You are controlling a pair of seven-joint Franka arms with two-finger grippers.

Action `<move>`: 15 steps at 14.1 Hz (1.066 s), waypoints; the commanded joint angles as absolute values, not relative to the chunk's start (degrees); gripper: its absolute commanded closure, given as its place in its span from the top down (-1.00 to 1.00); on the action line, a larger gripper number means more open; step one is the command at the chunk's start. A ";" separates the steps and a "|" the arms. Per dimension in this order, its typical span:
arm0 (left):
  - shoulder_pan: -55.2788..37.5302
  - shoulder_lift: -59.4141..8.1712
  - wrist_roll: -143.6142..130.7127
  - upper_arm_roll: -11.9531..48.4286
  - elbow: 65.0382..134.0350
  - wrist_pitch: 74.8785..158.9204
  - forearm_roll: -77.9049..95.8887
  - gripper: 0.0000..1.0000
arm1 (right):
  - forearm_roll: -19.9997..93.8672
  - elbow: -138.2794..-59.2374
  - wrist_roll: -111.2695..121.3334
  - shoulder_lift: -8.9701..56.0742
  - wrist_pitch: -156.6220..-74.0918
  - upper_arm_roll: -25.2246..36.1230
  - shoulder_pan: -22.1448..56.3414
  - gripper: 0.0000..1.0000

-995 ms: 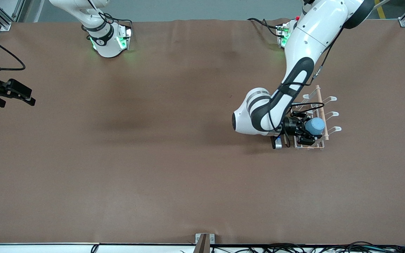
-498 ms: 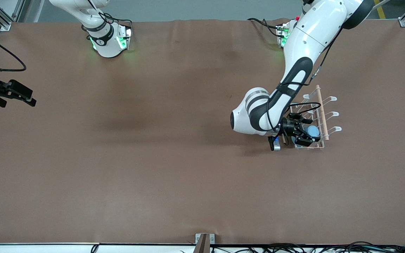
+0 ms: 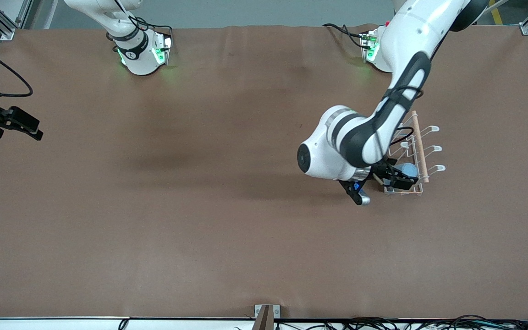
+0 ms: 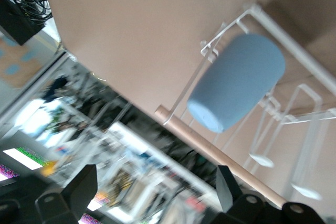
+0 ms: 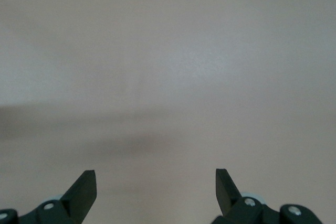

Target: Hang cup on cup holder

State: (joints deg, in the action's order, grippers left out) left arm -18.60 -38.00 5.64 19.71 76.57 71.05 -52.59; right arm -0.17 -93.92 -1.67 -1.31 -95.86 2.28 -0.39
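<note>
The light-blue cup [image 3: 410, 170] hangs mouth-down on a prong of the white wire cup holder [image 3: 432, 149], below its wooden rod [image 3: 419, 145]. In the left wrist view the cup [image 4: 236, 82] sits tilted on a wire prong [image 4: 294, 51] above the rod [image 4: 210, 148]. My left gripper [image 3: 398, 180] is open and empty, just beside the cup at the holder's edge; its fingertips frame the left wrist view [image 4: 156, 187] clear of the cup. My right gripper [image 3: 16, 126] waits open and empty at the right arm's end of the table, and shows in the right wrist view [image 5: 156, 184].
The brown table cover [image 3: 200, 206] holds nothing else. The left arm's elbow [image 3: 332, 146] hangs over the table beside the holder. The two arm bases [image 3: 140, 50] stand along the table's edge farthest from the front camera.
My left gripper lowered the cup onto the holder's prong, let go and drew back a little while its wrist turned. The cup stays on the prong. The right arm barely moved.
</note>
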 commanded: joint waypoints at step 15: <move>8.96 -12.39 3.25 19.34 68.11 74.88 -8.80 1.00 | -0.62 -90.70 -0.09 -0.79 -89.56 2.02 -0.88 1.00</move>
State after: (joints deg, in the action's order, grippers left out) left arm 7.53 -13.80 4.48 19.28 66.38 73.95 -11.74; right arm -0.25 -91.01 -1.03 -0.84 -89.68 2.17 -0.43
